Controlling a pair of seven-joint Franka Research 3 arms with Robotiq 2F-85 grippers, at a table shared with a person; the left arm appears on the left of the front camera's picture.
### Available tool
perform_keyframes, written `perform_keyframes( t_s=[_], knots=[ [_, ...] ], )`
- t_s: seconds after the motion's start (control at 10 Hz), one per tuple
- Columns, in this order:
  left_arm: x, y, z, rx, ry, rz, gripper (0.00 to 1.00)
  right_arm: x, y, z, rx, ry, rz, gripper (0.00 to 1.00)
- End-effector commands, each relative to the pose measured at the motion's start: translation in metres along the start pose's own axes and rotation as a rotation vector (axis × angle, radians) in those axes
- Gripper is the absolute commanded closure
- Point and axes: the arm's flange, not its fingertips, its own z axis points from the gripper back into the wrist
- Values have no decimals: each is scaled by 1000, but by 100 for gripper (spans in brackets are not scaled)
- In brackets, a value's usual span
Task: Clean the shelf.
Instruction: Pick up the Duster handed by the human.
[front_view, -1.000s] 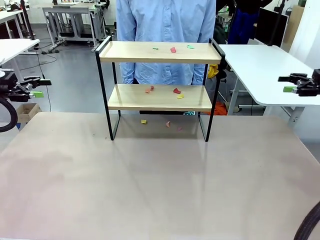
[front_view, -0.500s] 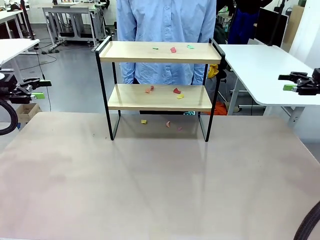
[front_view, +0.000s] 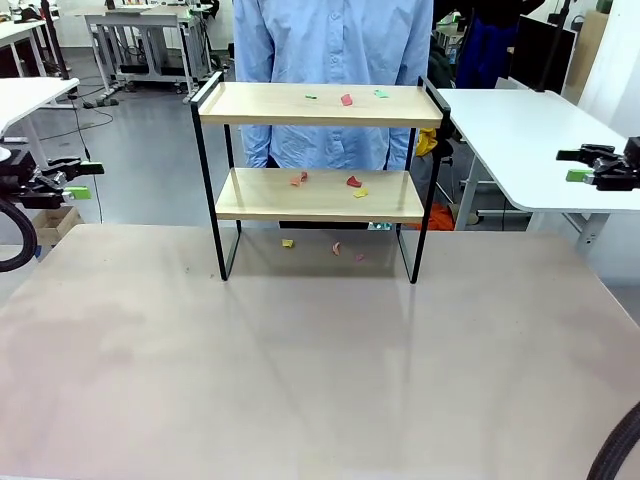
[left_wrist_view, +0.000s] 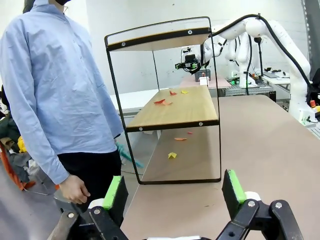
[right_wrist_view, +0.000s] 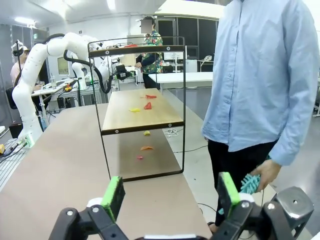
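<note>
The shelf (front_view: 318, 195) stands at the far middle of the table, two light wooden boards in a black frame. Coloured paper scraps (front_view: 346, 99) lie on its top board, more scraps (front_view: 353, 182) on the lower board, and a few (front_view: 336, 248) on the table beneath. The shelf (left_wrist_view: 172, 107) and the shelf (right_wrist_view: 137, 111) show side-on in the wrist views. My left gripper (front_view: 72, 179) hovers open off the table's left edge; my right gripper (front_view: 578, 166) hovers open off the right edge. Both are far from the shelf. Between the left fingers (left_wrist_view: 116, 192) and the right fingers (right_wrist_view: 113, 196) there is nothing.
A person in a blue shirt (front_view: 330, 45) stands right behind the shelf, holding a teal brush (right_wrist_view: 249, 182) low in one hand. A white table (front_view: 525, 130) stands at the back right. The brown table (front_view: 300, 370) spreads wide in front of the shelf.
The left gripper has drifted slightly down; the right gripper has barely shifted. The shelf and scraps have not moved.
</note>
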Motion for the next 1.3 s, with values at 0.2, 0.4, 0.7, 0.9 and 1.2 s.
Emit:
perform_keyframes(
  t_s=[0.2,0.4,0.7,0.9,1.2],
  knots=[
    [3,0,0,-1,2,-5,0,1,0,0,-1,-1,2,0],
    [3,0,0,-1,2,-5,0,1,0,0,-1,-1,2,0],
    [3,0,0,-1,2,-5,0,1,0,0,-1,-1,2,0],
    [3,0,0,-1,2,-5,0,1,0,0,-1,-1,2,0],
    [3,0,0,-1,2,-5,0,1,0,0,-1,-1,2,0]
  ],
)
